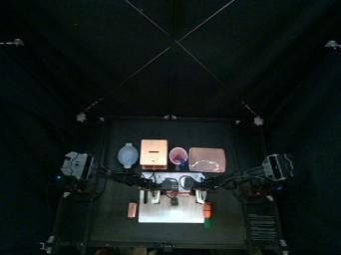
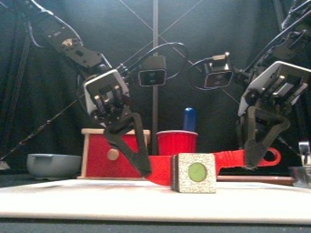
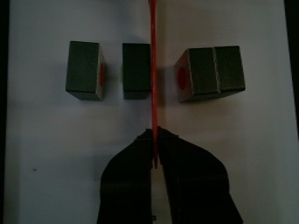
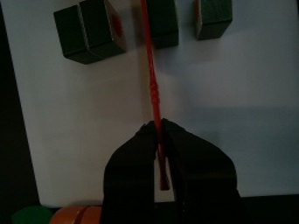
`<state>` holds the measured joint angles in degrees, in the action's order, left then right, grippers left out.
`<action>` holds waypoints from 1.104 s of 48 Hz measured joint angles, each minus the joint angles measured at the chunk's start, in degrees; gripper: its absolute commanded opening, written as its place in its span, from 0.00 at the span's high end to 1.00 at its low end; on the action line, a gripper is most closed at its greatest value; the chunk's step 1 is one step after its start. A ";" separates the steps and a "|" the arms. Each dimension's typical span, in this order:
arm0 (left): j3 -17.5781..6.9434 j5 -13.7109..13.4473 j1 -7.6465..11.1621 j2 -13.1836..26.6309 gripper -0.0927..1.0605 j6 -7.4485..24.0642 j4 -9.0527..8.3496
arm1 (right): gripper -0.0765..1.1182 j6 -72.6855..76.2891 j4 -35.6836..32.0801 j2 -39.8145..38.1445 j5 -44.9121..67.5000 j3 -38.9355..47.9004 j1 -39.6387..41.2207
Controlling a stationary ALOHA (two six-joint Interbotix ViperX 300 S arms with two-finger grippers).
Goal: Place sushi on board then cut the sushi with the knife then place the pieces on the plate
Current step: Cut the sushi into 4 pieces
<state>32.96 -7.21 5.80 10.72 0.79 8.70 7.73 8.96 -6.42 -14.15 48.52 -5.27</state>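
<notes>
White board (image 3: 59, 149) carries the sushi roll (image 3: 211, 70), split into 3 clumps in a row. Left gripper (image 3: 156, 133) and right gripper (image 4: 162, 129) each clamp the red knife (image 3: 153, 61), its blade running between 2 clumps.

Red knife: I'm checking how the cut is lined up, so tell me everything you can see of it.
The red knife is a thin, plastic-looking toy blade, seen edge-on as a narrow line in both wrist views. It lies roughly level over the white board, with the left gripper shut on one end and the right gripper shut on the other. It runs through a gap between the dark green sushi pieces. Whether it reaches the board cannot be told.
</notes>
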 measured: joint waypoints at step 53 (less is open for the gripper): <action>-1.32 -2.55 6.06 -2.90 0.54 -0.18 1.85 | 0.60 0.26 4.04 -4.83 -1.32 -0.97 -5.98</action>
<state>31.64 -9.76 11.87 7.82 0.62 10.55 8.00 13.01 -11.25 -15.47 47.55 -11.25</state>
